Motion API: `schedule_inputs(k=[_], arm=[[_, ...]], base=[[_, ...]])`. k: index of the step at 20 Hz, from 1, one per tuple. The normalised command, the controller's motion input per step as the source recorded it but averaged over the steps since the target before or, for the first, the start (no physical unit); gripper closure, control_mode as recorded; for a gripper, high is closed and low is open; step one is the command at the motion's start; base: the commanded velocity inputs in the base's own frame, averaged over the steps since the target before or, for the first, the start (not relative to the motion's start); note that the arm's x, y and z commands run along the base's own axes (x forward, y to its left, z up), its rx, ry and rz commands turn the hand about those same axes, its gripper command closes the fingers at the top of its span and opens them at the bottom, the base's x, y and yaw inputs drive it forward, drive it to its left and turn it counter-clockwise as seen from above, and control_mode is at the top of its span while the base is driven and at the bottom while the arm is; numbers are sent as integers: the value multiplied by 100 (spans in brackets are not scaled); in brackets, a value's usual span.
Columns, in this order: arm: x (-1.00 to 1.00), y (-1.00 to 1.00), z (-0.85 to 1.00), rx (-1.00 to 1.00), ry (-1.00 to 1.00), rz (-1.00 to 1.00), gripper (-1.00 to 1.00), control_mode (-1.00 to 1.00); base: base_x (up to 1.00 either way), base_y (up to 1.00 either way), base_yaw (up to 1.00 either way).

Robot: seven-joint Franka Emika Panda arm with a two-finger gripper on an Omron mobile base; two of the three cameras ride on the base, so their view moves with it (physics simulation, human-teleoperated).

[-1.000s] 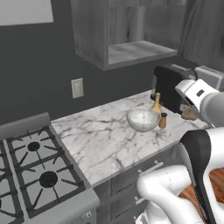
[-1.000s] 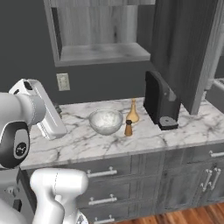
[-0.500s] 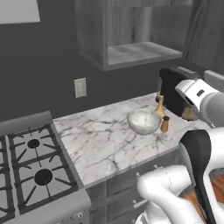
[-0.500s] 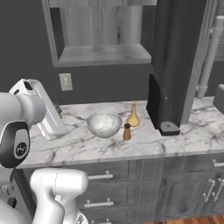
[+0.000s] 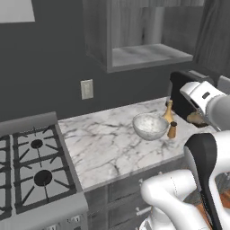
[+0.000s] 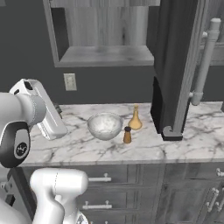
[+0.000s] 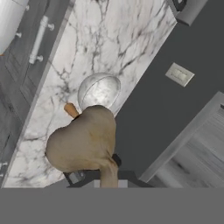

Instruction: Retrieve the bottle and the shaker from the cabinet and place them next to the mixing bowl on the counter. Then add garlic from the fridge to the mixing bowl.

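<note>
In the hand view the garlic (image 7: pixel 83 142), a pale tan lump, looms large, with my gripper (image 7: pixel 99 171) shut on it. Beyond it on the white marble counter (image 7: pixel 109 26) lie the glassy mixing bowl (image 7: pixel 99 90) and the orange-brown shaker (image 7: pixel 70 109). From the left base, the gripper (image 5: pixel 197 119) holds the garlic (image 5: pixel 196 118) above the counter (image 5: pixel 103 148), right of the bowl (image 5: pixel 150 126), the golden bottle (image 5: pixel 168 112) and the shaker (image 5: pixel 172 130). From the right base the bowl (image 6: pixel 105 126), bottle (image 6: pixel 135 119) and shaker (image 6: pixel 127 134) stand together below the cabinet (image 6: pixel 105 54), left of the black coffee machine.
A gas stove (image 5: pixel 31 166) adjoins the counter on the left. A wall outlet (image 5: pixel 87 89) sits on the dark wall behind. The open cabinet door's long grey handle (image 6: pixel 203 61) juts out at the right. Grey drawers (image 6: pixel 131 192) run under the counter.
The whole picture has shifted a little in both base views, so the camera has moved. The arm keeps the same pose with the garlic in the gripper.
</note>
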Motion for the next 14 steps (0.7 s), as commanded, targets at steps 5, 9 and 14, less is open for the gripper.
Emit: schedule_inputs(k=[5,9,14], arm=[[0,0,0,0,0,0,100,100],[0,0,0,0,0,0,100,100],[0,0,0,0,0,0,100,100]], base=[[29,-26,20],[27,-29,18],[24,-34,15]])
